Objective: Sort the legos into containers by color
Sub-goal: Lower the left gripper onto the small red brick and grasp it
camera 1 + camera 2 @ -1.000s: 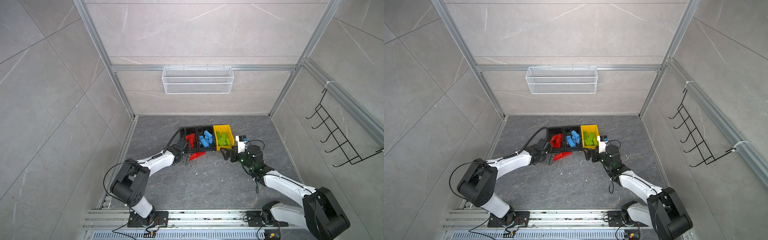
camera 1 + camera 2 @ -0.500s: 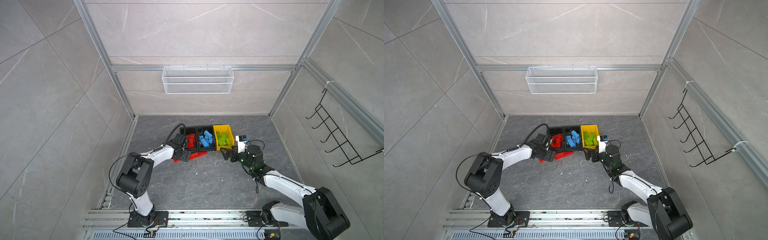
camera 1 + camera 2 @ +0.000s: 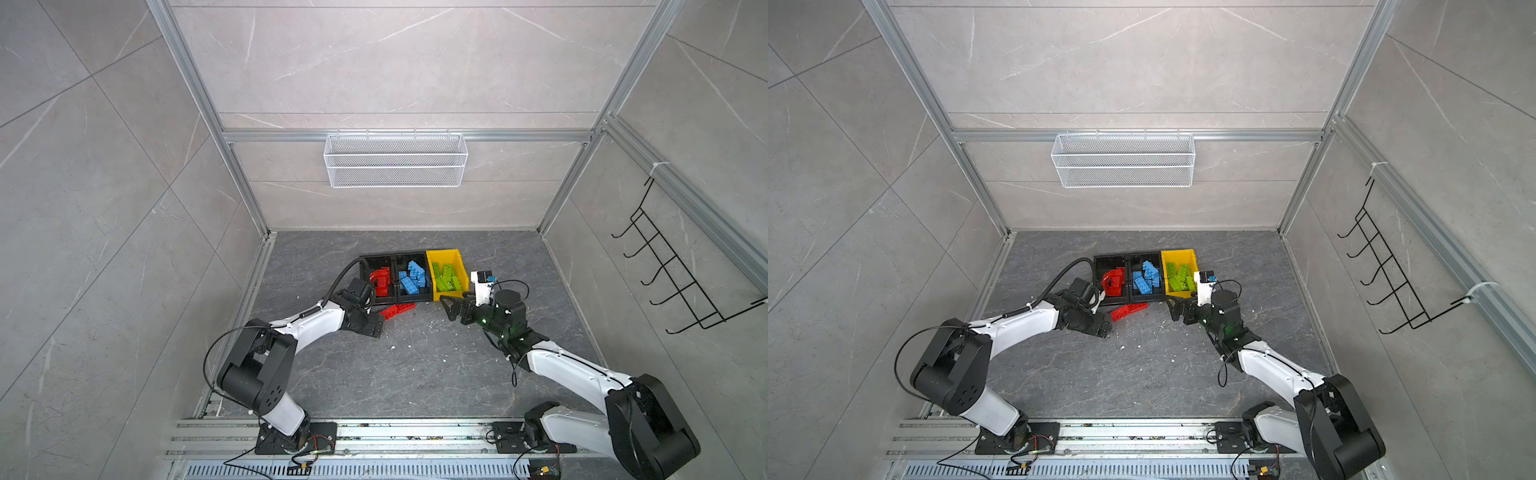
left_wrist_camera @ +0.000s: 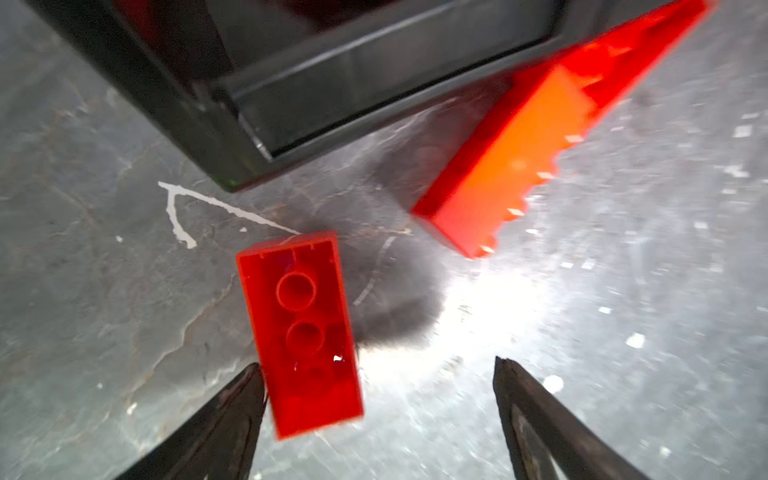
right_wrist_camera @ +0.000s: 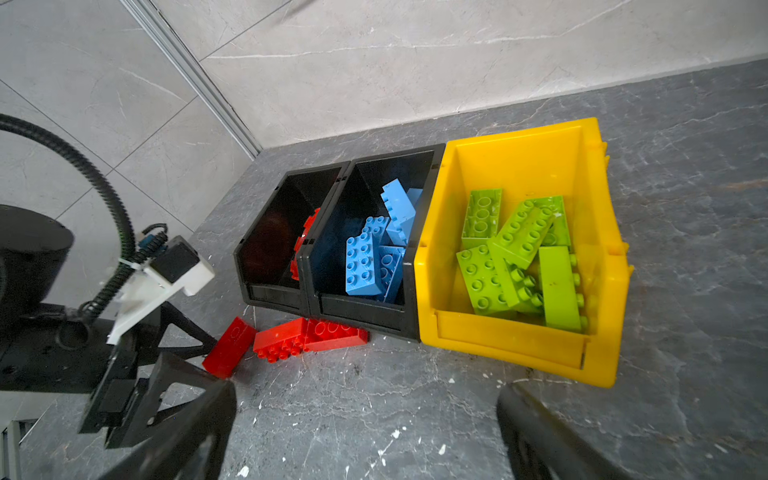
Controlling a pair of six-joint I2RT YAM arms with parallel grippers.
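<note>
Both top views: three glossy plastic bins [image 3: 409, 254] abut on the veined grey table [image 3: 415, 374]; red studded bricks [image 3: 398, 310] at their 6 o'clock. Left wrist: left jaws spread, hollow-bottomed red brick [image 4: 303, 332] beside one. Right wrist: right jaws spread, empty.

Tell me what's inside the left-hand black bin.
Only red legos show inside the left black bin, an arch piece among them, heaped toward its near end; the far end looks bare. Whatever lies under the heap is covered, so a count isn't possible.
</note>
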